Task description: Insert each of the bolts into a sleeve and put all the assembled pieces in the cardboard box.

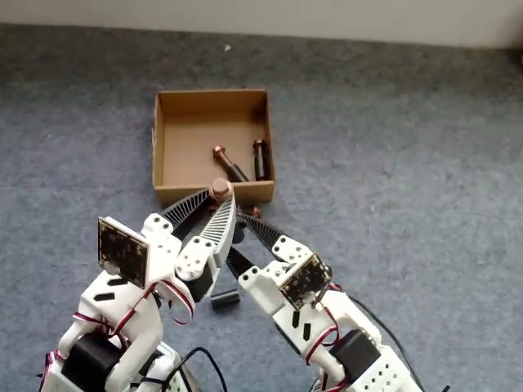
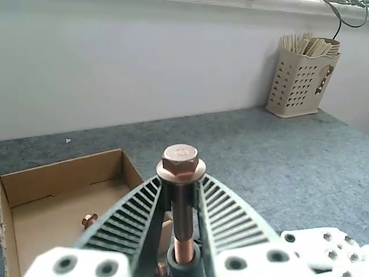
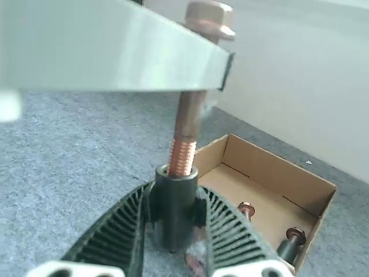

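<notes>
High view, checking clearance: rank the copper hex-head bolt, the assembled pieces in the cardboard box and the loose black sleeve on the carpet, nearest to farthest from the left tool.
1. Copper hex-head bolt, held in the left tool.
2. Assembled pieces, beyond it in the cardboard box.
3. Loose black sleeve, between the arms.

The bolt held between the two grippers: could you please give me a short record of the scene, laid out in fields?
bolt: upright, threaded end entering the sleeve
left gripper: shut on the bolt, just below its head
right gripper: shut on the sleeve
cardboard box: holds two assembled pieces
spare sleeve: lying on the carpet, outside the box
</notes>
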You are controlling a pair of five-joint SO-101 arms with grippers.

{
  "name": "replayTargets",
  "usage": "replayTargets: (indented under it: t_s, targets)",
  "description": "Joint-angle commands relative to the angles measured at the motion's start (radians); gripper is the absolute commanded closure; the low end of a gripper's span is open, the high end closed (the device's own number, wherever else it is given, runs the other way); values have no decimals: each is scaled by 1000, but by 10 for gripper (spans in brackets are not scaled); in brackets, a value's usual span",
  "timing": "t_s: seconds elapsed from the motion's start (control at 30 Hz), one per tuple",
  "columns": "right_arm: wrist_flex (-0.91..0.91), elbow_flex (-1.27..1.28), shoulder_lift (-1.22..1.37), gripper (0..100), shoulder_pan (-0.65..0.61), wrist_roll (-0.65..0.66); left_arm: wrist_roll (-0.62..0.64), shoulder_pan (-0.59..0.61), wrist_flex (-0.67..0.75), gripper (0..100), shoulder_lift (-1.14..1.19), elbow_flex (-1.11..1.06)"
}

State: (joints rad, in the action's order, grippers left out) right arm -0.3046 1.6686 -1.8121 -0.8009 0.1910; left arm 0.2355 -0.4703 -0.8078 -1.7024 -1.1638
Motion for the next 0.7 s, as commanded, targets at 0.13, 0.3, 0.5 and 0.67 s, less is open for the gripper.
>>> replayTargets:
  t_s: [0.13,0.3,0.5,0.67]
  targets:
    - [30,90,-22,993,64,-23,-57,-13,-5,995,4,-51]
    - [30,61,-22,993,111,-129,-57,-15,-35,953,4,-48]
    - [30,47,-22,993,145,-167,-57,-13,-110,852,4,-44]
    - [30,51,-22,993,145,-169,-112,-13,-233,818,4,41]
